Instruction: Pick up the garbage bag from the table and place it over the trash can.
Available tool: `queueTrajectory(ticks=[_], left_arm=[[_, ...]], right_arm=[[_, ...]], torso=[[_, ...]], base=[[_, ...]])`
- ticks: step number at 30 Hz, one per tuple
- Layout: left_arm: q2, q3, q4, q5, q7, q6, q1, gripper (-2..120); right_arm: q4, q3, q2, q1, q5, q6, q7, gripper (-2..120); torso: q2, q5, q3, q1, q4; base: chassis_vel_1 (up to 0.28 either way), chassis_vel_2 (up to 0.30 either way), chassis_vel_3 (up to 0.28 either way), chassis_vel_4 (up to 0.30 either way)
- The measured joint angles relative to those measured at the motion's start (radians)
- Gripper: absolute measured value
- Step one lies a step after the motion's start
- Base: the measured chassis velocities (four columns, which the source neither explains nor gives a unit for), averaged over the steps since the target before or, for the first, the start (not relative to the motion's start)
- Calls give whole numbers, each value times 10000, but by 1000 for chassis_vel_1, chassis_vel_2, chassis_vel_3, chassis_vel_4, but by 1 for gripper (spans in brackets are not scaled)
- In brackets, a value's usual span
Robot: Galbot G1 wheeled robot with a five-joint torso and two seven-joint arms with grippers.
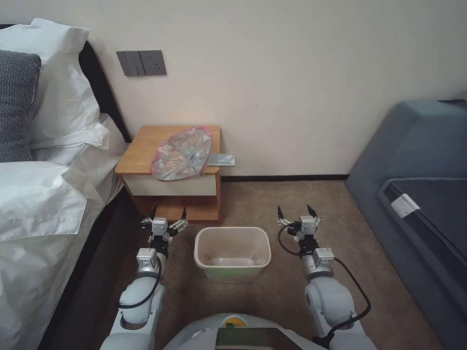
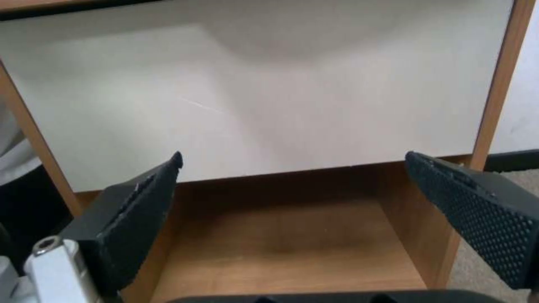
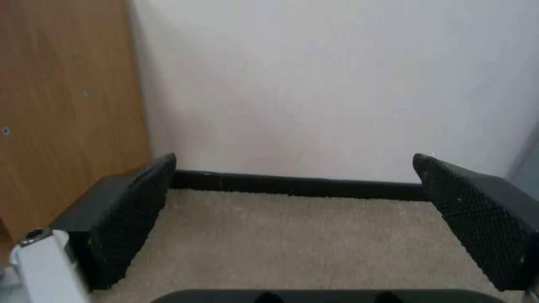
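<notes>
the garbage bag (image 1: 182,153) lies crumpled on the table (image 1: 141,158), toward its right half, with its near edge drooping a little over the front lip above the white drawer front (image 2: 252,97). a grey flat packet (image 1: 222,159) pokes out from beside it at the table's right edge. the trash can (image 1: 232,253) stands on the carpet (image 1: 272,204) in front of the table, between my two arms, unlined.

my left gripper (image 1: 168,216) hangs low in front of the table's open lower shelf (image 2: 292,248), fingers spread wide with nothing between them. my right gripper (image 1: 296,213) hovers over bare carpet to the right of the can, also spread wide and holding nothing.

the step in hand, as i judge it, is reaching for the bag. both grippers sit well below the tabletop, so i should rise clear of the front edge before going in. i would aim for the pink rim (image 1: 156,167) near the overhanging edge, where there is film to pinch without scraping the wood, and close on a single gathered fold so the mouth can be spread afterward. i should keep off the grey packet.

i cannot make out where the bag's opening lies in the crumple, nor how many layers sit at the rim. the bag's far side is hidden behind its own folds, and part of the packet is tucked out of sight.
</notes>
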Motion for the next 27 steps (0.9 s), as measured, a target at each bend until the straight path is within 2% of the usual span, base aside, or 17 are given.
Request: queueTrajectory(ticks=[27], left_arm=[[0,0,0,0,0,0,0,99]], right_arm=[[0,0,0,0,0,0,0,100]], torso=[[0,0,0,0,0]], base=[[0,0,0,0]])
